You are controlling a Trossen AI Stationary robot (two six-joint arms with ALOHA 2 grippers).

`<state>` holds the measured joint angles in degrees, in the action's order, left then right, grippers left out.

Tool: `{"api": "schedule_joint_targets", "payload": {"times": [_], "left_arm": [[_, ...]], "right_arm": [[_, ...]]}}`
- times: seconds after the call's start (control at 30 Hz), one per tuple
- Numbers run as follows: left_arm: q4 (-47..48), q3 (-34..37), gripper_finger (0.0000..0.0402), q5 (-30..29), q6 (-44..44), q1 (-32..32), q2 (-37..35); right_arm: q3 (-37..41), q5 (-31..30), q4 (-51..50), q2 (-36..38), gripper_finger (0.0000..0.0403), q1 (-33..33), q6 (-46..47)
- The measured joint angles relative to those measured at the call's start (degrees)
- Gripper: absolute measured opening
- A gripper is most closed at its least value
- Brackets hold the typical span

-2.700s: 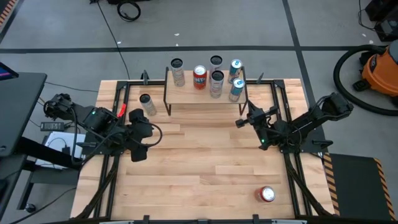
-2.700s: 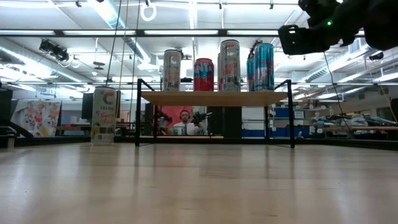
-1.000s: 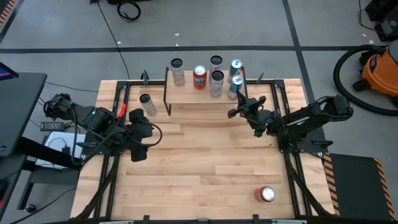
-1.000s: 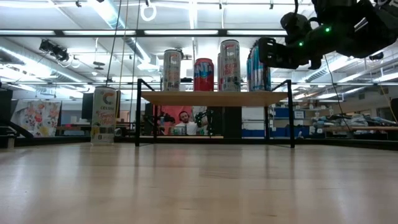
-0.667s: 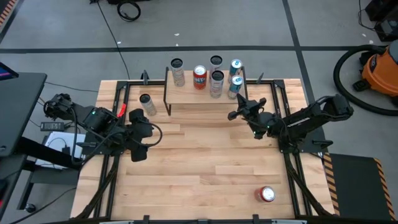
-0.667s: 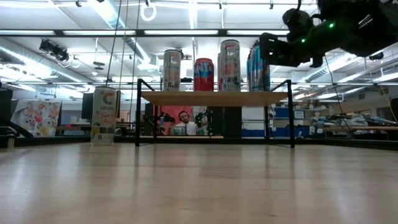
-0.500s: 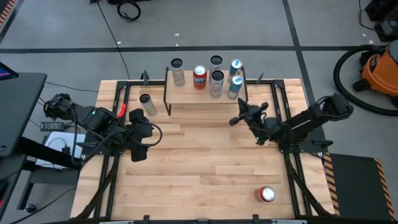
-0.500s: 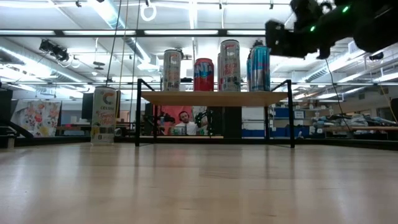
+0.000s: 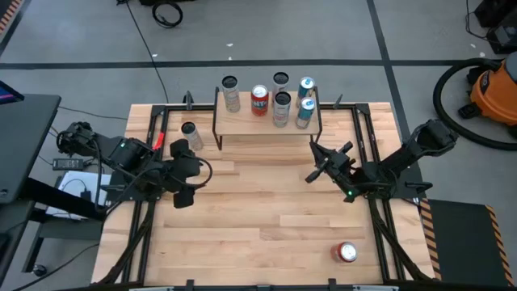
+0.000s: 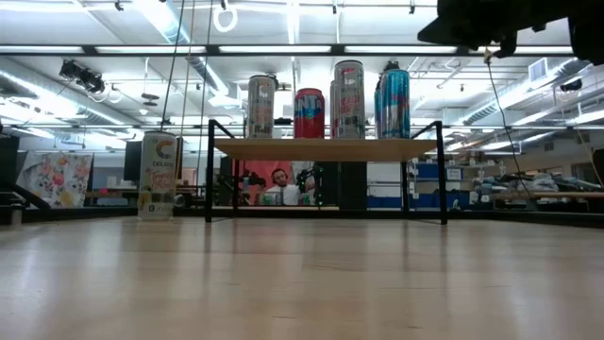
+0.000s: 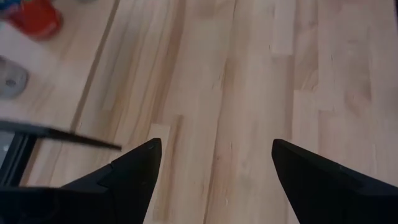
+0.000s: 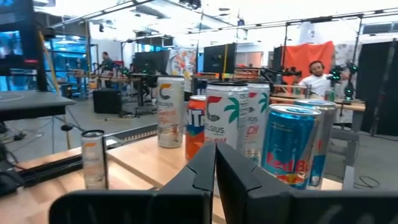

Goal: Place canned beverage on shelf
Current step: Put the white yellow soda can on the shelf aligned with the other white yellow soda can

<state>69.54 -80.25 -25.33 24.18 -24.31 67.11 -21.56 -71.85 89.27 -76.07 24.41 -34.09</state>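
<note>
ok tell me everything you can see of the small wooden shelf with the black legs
The small low shelf has a light wooden top board on thin black metal legs, standing level and upright at the far edge of the larger wooden tabletop. Six upright cans rest on the board: a silver one, a red-orange one, two more silver ones behind and beside it, and two blue ones near its right end. Neither gripper touches it.

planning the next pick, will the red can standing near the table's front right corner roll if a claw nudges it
Likely not: the red can stands upright on the bare, flat table, so a sideways nudge should slide or tip it.
</note>
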Motion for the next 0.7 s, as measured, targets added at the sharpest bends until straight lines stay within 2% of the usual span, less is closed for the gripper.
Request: {"api": "schedule_joint_targets", "payload": {"times": [0.23, 0.33, 0.47, 0.7], "left_arm": [[-5.6, 0.0, 0.0316, 0.1, -3.9, 1.4, 0.0], [-5.4, 0.0, 0.0316, 3.3, -3.9, 2.4, 0.0], [-4.4, 0.0, 0.0316, 10.8, -3.0, 4.0, 0.0], [-2.7, -0.1, 0.0316, 11.4, -5.9, 5.3, 1.3]], "right_arm": [[0.0, -0.1, -0.2, 0.0, 0.0032, 2.7, -2.5], [0.0, -0.1, -0.2, 0.0, 0.0039, 3.8, -3.7], [0.0, -0.6, -0.2, 0.0, 0.0054, 5.0, -3.9], [0.0, -0.8, -0.2, 0.0, 0.0081, 5.5, -3.9]]}}
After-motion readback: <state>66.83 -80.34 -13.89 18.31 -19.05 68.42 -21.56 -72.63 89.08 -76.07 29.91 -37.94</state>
